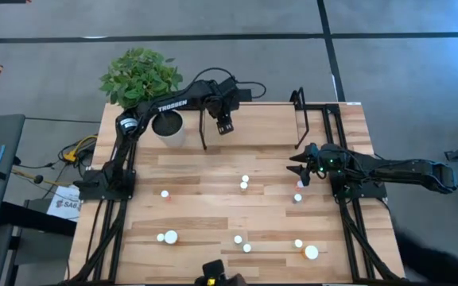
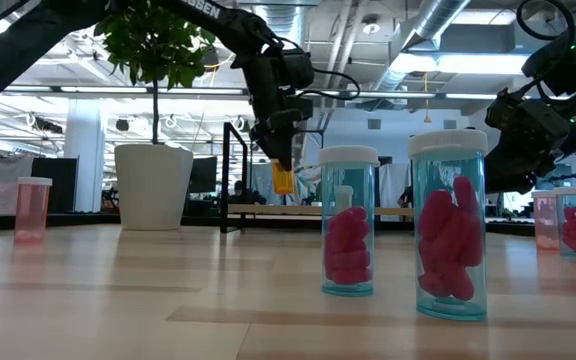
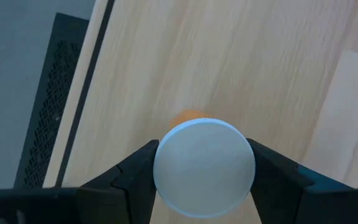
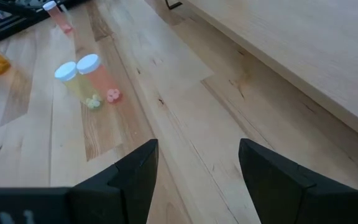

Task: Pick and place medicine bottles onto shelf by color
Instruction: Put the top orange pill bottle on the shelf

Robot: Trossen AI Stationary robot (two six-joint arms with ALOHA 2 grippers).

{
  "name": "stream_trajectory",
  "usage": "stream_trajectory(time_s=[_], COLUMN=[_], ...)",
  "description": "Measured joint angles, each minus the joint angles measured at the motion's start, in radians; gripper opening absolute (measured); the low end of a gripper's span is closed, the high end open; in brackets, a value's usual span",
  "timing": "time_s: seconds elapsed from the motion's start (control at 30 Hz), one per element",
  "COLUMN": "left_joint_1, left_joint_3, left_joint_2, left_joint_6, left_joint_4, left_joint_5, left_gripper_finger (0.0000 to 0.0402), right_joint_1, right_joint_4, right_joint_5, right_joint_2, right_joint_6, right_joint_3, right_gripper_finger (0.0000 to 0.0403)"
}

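Observation:
My left gripper (image 1: pixel 225 125) hangs over the left end of the shelf (image 1: pixel 261 127), shut on an orange medicine bottle (image 2: pixel 284 180) with a white cap. The shelf is a light board between black uprights at the table's far side. Several other medicine bottles stand across the table's middle and near part, such as a pair (image 1: pixel 245 183) and one (image 1: pixel 312 253). In the low view two with pink pills (image 2: pixel 349 232) (image 2: pixel 451 225) stand close by. My right gripper (image 1: pixel 302 171) waits open above the table at the right, nothing between its fingers (image 4: pixel 135 177). My left gripper pinches the bottle at its white cap (image 3: pixel 166 168), one finger on each side. The fingers come from above, pointing steeply down. The bottle hangs upright below them, its orange body (image 3: pixel 191 116) clear of the shelf board.
A white plant pot (image 1: pixel 169 127) with a leafy plant stands at the far left, close to the left arm. The shelf's black uprights (image 1: pixel 205 127) (image 1: pixel 300 119) rise at both ends. In the right wrist view a pale and a pinkish bottle (image 4: pixel 82 78) stand together.

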Motion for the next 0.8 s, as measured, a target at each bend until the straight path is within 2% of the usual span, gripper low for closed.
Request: stream_trajectory(time_s=[0.4, 0.8], left_joint_1=[0.023, 0.060], left_joint_3=[0.000, 0.003], left_joint_2=[0.026, 0.042], left_joint_6=[0.172, 0.211], left_joint_4=[-0.007, 0.026], left_joint_5=[0.017, 0.024], left_gripper_finger=[0.0197, 0.0197], right_joint_1=[0.000, 0.000], right_joint_4=[-0.001, 0.000], right_joint_5=[0.000, 0.000], right_joint_2=[0.000, 0.000], right_joint_6=[0.000, 0.000], right_joint_3=[0.000, 0.000], right_gripper_finger=[0.0249, 0.0249])
